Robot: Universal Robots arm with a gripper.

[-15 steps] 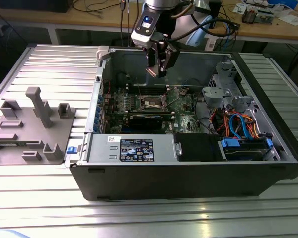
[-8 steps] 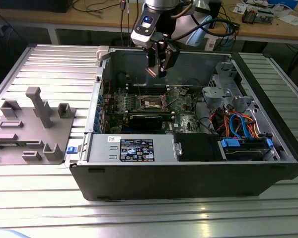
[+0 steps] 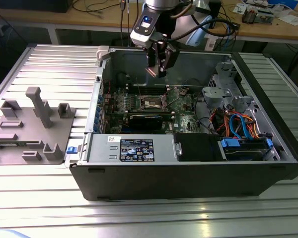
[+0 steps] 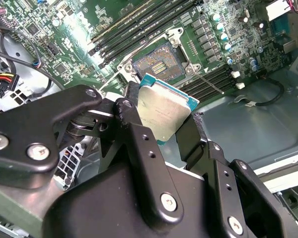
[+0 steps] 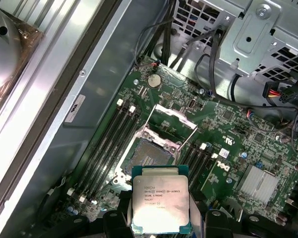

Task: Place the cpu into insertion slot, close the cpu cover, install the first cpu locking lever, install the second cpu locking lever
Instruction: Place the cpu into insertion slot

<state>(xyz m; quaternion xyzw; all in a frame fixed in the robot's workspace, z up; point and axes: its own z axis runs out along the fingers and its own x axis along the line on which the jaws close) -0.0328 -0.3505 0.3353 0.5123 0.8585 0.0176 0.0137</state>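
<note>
**Operator:** Where is the cpu?

**Spotter:** Your cpu [image 5: 161, 203] is pinched by two opposite edges between the fingers of the gripper [image 4: 161, 126]. Its silvery top face is turned toward the first wrist camera. In both wrist views you can see it held in the air, apart from the board and touching nothing but those fingers.

**Operator:** And the socket?

**Spotter:** The insertion slot [image 5: 146, 156] is bare, so you can see its dark contact field with nothing seated in it. In the exterior view it sits just above the middle of the frame, on the green circuit board [image 3: 184, 106]. Your gripper hangs in the upper middle of that frame, above the slot and well clear of it.

**Operator:** Is the cover down?

**Spotter:** No. The cpu cover [image 5: 171, 121] stands swung up and open at one edge of the slot. A thin silvery rod [image 4: 208, 83] lies just beside the slot. I take it for one locking lever, unlatched. I can't make out the other one.

**Operator:** So how far along am I?

**Spotter:** By my reading you're in the first step. The chip is in your grasp over the open computer case [image 3: 188, 183] but not yet placed. The cover is unclosed and neither lever is latched.
</note>
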